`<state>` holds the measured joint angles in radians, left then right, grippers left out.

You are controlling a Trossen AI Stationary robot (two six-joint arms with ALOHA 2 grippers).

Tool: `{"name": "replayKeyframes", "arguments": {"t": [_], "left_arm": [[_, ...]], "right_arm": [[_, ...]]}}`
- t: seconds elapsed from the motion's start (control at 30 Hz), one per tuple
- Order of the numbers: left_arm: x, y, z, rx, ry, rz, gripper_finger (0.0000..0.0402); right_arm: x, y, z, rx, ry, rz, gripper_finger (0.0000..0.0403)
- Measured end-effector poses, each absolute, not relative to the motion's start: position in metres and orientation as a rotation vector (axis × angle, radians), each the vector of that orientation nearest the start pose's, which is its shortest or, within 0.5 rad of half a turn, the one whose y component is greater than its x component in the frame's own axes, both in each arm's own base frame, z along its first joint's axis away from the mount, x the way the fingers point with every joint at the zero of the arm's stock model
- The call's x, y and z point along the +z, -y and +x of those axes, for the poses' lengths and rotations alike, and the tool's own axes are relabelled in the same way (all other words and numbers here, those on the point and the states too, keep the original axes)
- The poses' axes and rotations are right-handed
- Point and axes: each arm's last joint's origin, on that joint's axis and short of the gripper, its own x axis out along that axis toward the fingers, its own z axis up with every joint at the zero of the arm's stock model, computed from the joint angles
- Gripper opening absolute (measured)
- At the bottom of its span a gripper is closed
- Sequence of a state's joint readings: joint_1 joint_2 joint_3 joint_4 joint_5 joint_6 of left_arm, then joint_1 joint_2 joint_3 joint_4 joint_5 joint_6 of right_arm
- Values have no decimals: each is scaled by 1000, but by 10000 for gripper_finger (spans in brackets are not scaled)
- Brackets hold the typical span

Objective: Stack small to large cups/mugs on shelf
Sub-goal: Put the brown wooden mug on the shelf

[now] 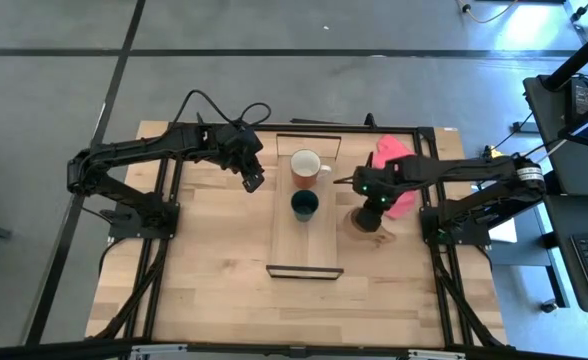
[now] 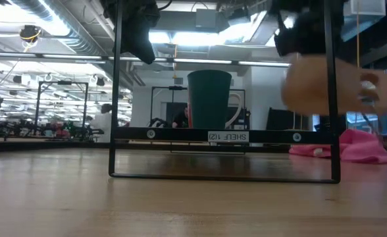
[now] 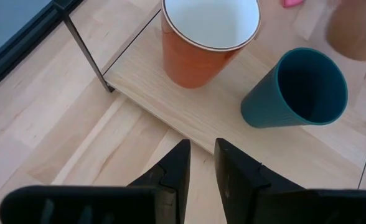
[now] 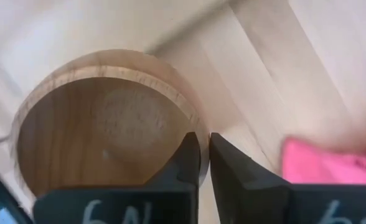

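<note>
Wood in the right jaws: the right gripper has its 2 fingers pinched on the rim of the tan wooden cup, 1 finger inside the wall and 1 outside.
Wooden cup, place: in the high view the tan wooden cup is just beside the shelf's right long edge, not over the board; in the low view it looks lifted clear of the tabletop, though that view is blurred.
Left jaws: the left gripper has its fingers nearly together, a thin gap between them, holding nothing.
Left gripper, place: the left gripper hangs just off the shelf's left long edge, near the far end.
Shelf: the shelf is a long light-wood board with thin black frame ends, lying along the middle of the table.
On the shelf: the orange-brown mug stands upright at the shelf's far end; the dark green cup stands upright just nearer along the shelf, close to the mug but apart from it.
Beside the shelf: a pink cloth lies right of the shelf, partly under the right arm.
Step in hand: 2 of 3 cups appear placed; the wooden cup seems to be the third, in carry.
Next move calls for: carrying the cup sideways over the board, setting it upright in the free stretch nearer than the green cup, then releasing.
</note>
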<state>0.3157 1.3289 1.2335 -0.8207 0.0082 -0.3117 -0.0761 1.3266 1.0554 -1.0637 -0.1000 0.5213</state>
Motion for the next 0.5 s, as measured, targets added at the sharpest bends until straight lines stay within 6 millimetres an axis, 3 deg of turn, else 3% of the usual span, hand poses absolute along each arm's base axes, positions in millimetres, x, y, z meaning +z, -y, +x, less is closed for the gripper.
{"name": "replayKeyframes", "arguments": {"t": [0.23,0.5], "left_arm": [[320,-83,252,447,-856,-429,69],[320,-83,252,460,-850,-443,69]], "right_arm": [[290,12,247,-287,-1214,547,24],[285,9,286,-258,-1254,514,23]]}}
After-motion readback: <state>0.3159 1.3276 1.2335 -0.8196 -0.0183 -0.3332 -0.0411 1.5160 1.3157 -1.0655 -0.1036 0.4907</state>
